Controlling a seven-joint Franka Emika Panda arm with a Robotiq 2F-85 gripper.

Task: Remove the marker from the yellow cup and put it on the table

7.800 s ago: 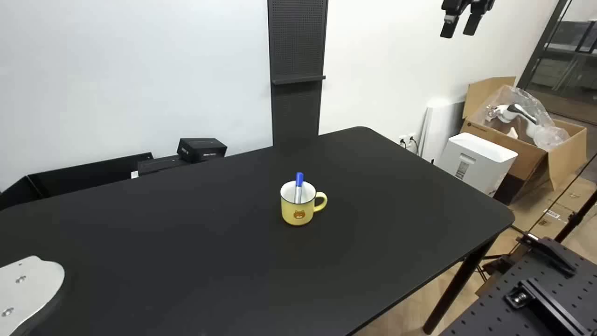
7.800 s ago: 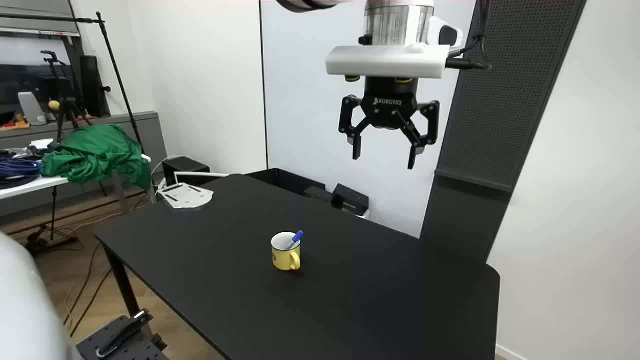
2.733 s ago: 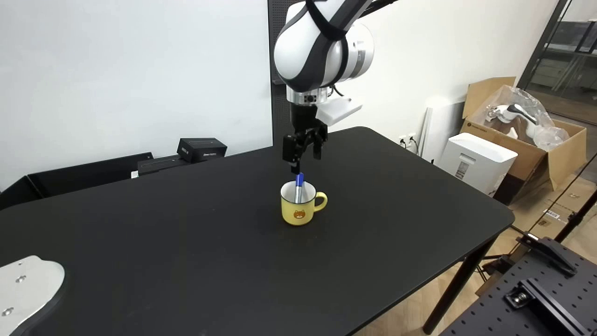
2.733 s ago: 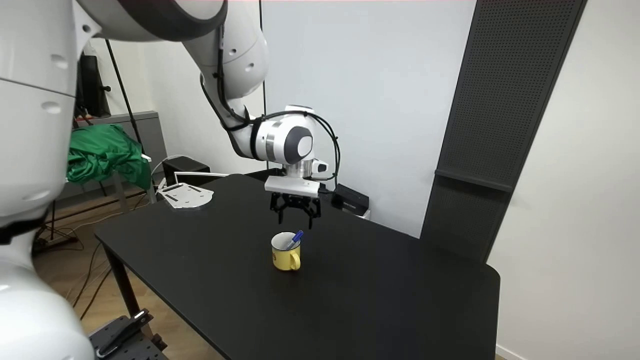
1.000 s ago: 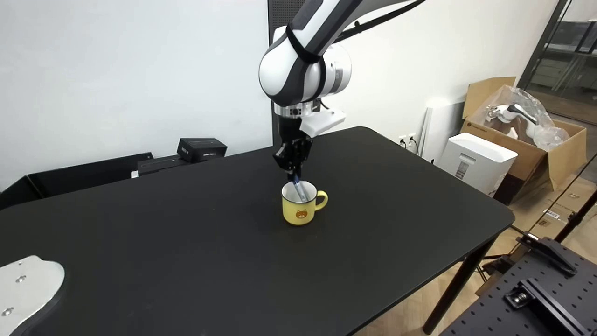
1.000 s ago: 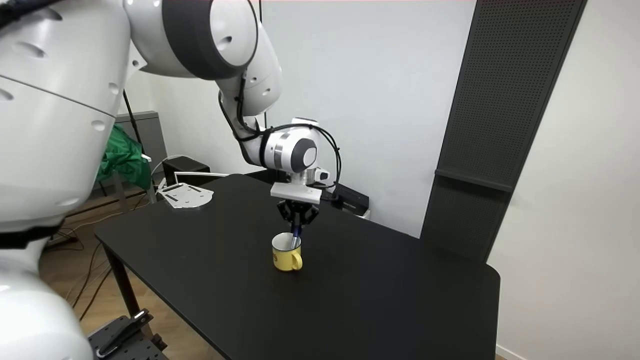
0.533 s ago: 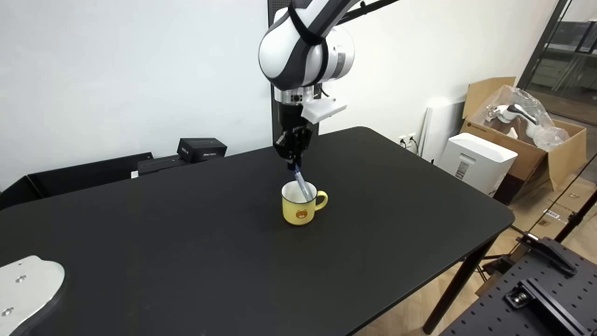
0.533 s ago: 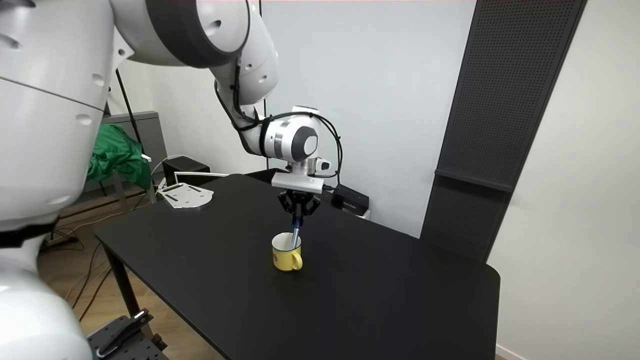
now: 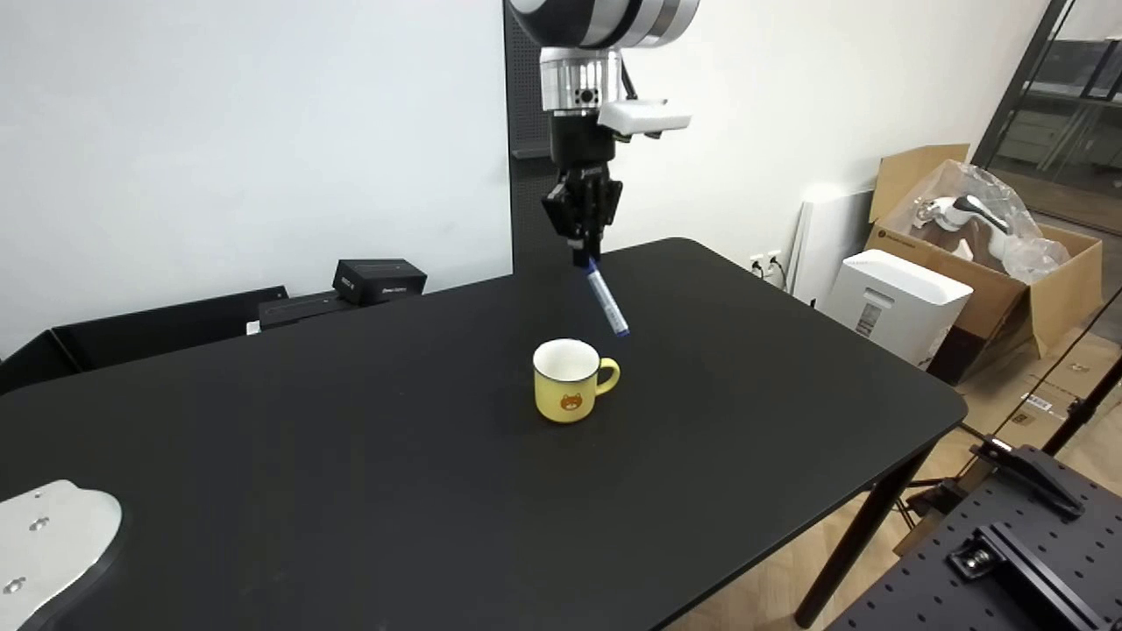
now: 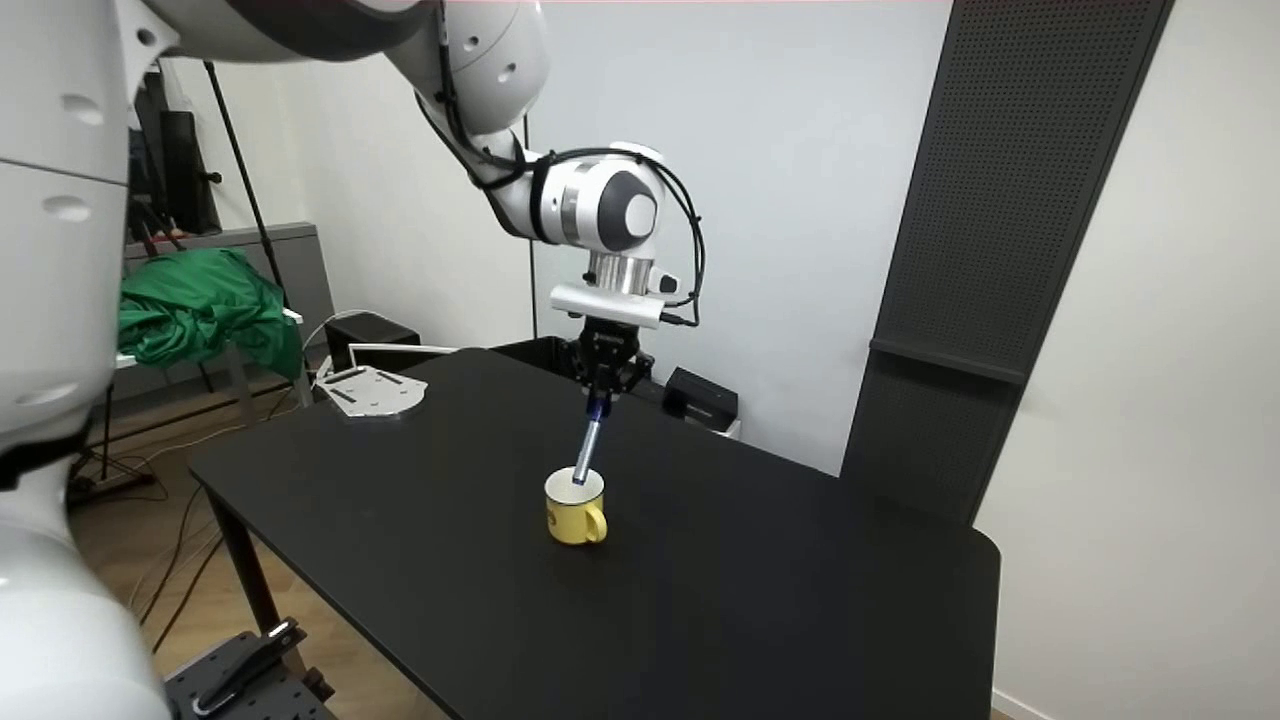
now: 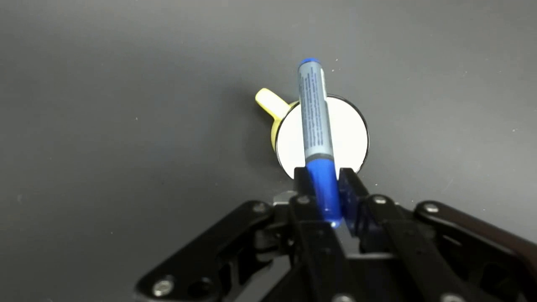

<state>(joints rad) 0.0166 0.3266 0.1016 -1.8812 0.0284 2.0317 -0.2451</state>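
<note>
My gripper (image 11: 324,173) is shut on the blue cap of the marker (image 11: 315,109), whose white body points out past the fingertips. In one exterior view the marker (image 9: 607,301) hangs tilted in the air below the gripper (image 9: 585,258), apart from the yellow cup. Its lower end overlaps the mouth of the yellow cup (image 10: 572,522) in the other exterior view. The yellow cup (image 9: 561,394) stands upright on the black table (image 9: 421,508), its pale inside showing no content. From the wrist, the cup's handle (image 11: 272,103) shows left of the marker.
A white plate (image 10: 375,392) sits at one table corner. Black boxes (image 9: 379,280) stand behind the table's edge near the wall. Beyond the table's end are a white bin (image 9: 903,294) and an open cardboard box (image 9: 1074,272).
Earlier, the open gripper came down over the cup and shut on the marker. Within the last second it has risen, lifting the marker out. The cup has shifted very slightly.
</note>
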